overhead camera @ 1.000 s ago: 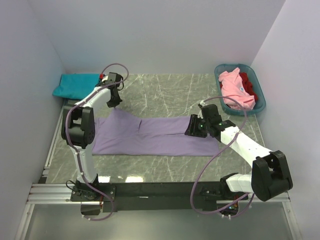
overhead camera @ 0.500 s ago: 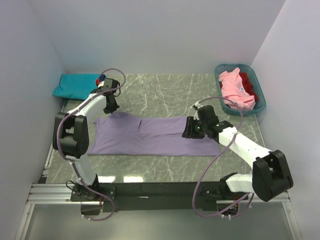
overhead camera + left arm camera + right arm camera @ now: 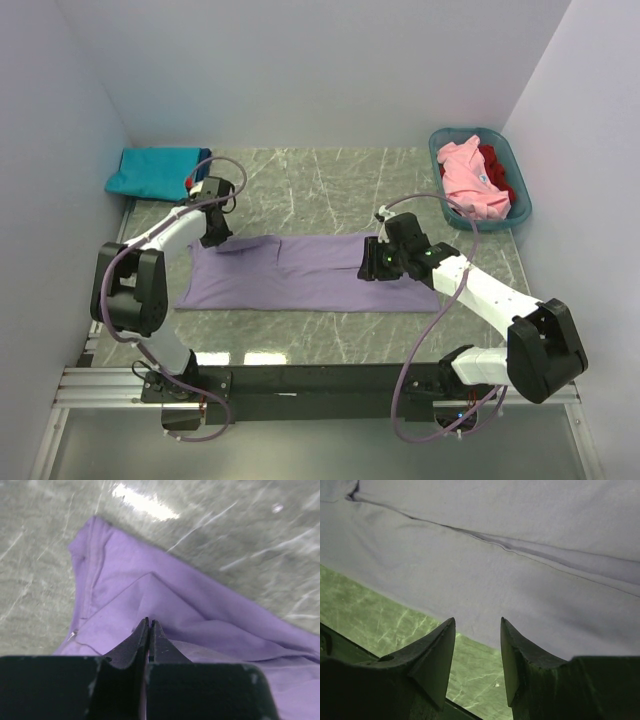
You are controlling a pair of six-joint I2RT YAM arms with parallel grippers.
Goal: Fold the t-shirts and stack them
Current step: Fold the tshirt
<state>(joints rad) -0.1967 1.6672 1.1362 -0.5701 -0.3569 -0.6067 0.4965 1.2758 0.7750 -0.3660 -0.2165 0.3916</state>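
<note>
A lavender t-shirt point(image 3: 300, 272) lies flat and long across the middle of the table. My left gripper point(image 3: 213, 232) is at its far left corner, jaws shut and pinching a raised fold of the cloth point(image 3: 210, 605) at the tips point(image 3: 149, 622). Over the shirt's right part hovers my right gripper point(image 3: 372, 265), open, with nothing between its fingers point(image 3: 477, 620); the shirt's near hem and a seam point(image 3: 495, 555) lie just beyond them. A folded teal t-shirt point(image 3: 155, 170) rests at the far left. Pink point(image 3: 470, 180) and red point(image 3: 497, 170) t-shirts fill the basket.
The teal-blue plastic basket point(image 3: 524, 205) stands at the far right corner. White walls close in the table on three sides. Both arms' cables loop above the marble tabletop point(image 3: 330, 185). A black rail point(image 3: 320, 378) runs along the near edge.
Both grippers have moved left and a little nearer. The lavender shirt has barely shifted, but the fold in my left gripper has moved with it.
</note>
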